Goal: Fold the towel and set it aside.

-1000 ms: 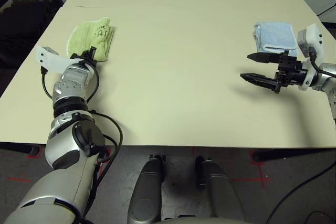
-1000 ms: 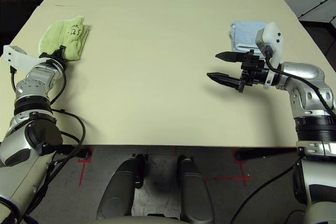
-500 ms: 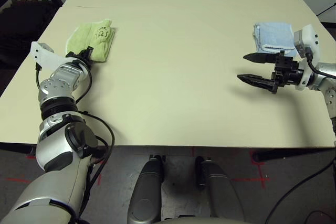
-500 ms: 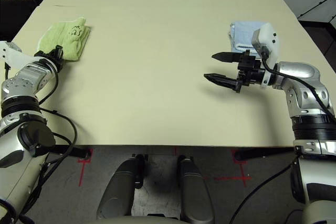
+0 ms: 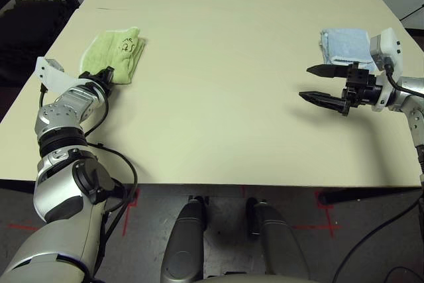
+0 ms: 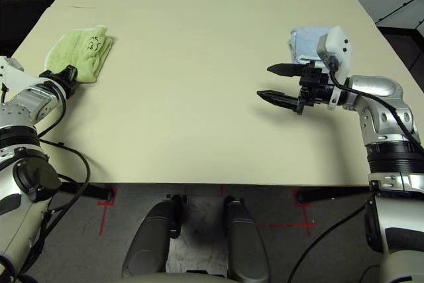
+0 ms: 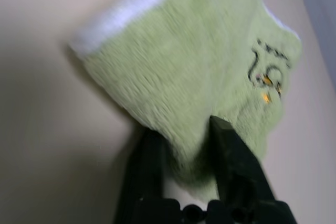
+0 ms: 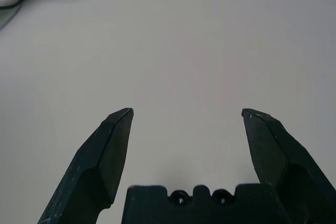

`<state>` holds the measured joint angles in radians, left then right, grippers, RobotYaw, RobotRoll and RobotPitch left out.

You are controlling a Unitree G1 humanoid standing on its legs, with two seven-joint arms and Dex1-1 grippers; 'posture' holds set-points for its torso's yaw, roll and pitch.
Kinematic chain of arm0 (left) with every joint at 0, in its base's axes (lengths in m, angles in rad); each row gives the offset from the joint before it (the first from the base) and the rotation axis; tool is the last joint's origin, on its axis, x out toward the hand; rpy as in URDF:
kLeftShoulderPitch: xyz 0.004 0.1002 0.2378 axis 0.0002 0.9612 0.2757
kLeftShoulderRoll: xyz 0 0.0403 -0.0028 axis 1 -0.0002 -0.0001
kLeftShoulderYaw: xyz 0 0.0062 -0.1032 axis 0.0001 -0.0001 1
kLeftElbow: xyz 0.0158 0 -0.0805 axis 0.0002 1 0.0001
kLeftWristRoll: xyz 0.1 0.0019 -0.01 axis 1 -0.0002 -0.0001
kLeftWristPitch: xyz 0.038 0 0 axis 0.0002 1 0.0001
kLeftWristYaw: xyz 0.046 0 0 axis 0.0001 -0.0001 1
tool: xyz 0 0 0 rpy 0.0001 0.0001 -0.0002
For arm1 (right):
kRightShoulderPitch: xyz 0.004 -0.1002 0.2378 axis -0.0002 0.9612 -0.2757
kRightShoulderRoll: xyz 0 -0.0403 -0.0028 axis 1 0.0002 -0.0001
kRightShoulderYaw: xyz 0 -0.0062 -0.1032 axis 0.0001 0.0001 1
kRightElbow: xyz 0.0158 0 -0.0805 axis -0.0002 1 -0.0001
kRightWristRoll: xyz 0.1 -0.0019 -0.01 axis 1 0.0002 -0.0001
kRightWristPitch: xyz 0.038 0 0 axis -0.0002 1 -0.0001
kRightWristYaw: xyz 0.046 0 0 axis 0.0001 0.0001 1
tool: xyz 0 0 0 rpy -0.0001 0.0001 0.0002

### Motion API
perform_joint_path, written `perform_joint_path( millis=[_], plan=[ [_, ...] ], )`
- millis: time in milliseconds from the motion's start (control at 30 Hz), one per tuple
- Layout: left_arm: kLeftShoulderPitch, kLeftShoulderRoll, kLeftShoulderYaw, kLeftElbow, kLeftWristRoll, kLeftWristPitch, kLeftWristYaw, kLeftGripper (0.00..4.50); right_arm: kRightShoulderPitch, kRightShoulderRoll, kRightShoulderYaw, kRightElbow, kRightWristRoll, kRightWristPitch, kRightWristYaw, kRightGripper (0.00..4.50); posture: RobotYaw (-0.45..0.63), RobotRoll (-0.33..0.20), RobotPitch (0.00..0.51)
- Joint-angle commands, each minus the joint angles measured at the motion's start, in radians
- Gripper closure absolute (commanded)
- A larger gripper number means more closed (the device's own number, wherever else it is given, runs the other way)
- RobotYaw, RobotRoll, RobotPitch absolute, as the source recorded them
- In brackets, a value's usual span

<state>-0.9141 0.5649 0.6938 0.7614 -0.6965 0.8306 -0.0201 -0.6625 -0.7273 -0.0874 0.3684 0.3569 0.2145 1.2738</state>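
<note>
The left gripper [image 7: 184,140] has its jaws a little apart around the near edge of the folded green towel [image 5: 114,56], which lies at the table's [image 5: 225,64] left side. The right gripper [image 5: 319,83] hangs wide open near a blue towel [image 5: 344,44]

The two eye views look forward and down from the head at the same table [image 5: 218,84], both arms inside. The left wrist view sits very close behind the left gripper [image 7: 181,135], facing the towel [image 7: 194,66]. The right wrist view looks past the right gripper [image 8: 186,116] across bare tabletop to that towel's right edge.
</note>
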Motion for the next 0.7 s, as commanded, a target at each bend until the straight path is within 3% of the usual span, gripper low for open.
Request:
perform_joint_path(
  millis=[33,133,167,267,367,433,533,600,700],
  plan=[
    [0.066,0.03,-0.023,-0.122,-0.019,0.249,0.061,1.35,-0.001,0.001,0.011,0.019,-0.011,-0.011,0.001,0.0,0.1,0.0,0.182],
    [0.1,0.065,-0.015,-0.22,-0.023,0.388,0.087,0.21,-0.003,0.007,0.011,0.022,-0.012,-0.015,0.0,0.0,0.11,0.0,0.181],
    [0.119,0.091,-0.032,-0.251,-0.014,0.44,0.079,0.02,-0.004,0.009,0.011,0.023,-0.013,-0.016,-0.001,0.0,0.11,0.0,0.181],
    [0.185,0.19,-0.128,-0.369,-0.035,0.591,-0.034,0.02,-0.009,0.013,0.011,0.03,-0.016,-0.02,-0.001,0.0,0.12,0.0,0.183],
    [0.269,0.347,-0.335,-0.581,-0.083,0.564,-0.315,0.02,-0.026,0.014,0.005,0.061,-0.021,-0.035,-0.007,0.0,0.12,0.0,0.186],
    [0.262,0.384,-0.44,-0.644,-0.026,0.394,-0.456,0.02,-0.043,0.027,-0.013,0.089,-0.021,-0.047,-0.044,0.0,0.13,0.0,0.187],
    [0.21,0.342,-0.567,-0.608,0.155,0.05,-0.534,0.02,-0.084,0.093,-0.088,0.138,-0.014,-0.062,-0.24,0.0,0.13,0.0,0.19],
    [0.169,0.268,-0.609,-0.521,0.271,-0.196,-0.519,0.02,-0.091,0.136,-0.133,0.155,-0.04,-0.093,-0.413,0.0,0.12,0.0,0.19],
    [0.095,0.128,-0.59,-0.356,0.355,-0.445,-0.44,0.02,-0.072,0.19,-0.185,0.155,-0.056,-0.12,-0.612,0.0,0.1,0.0,0.191]
  ],
)
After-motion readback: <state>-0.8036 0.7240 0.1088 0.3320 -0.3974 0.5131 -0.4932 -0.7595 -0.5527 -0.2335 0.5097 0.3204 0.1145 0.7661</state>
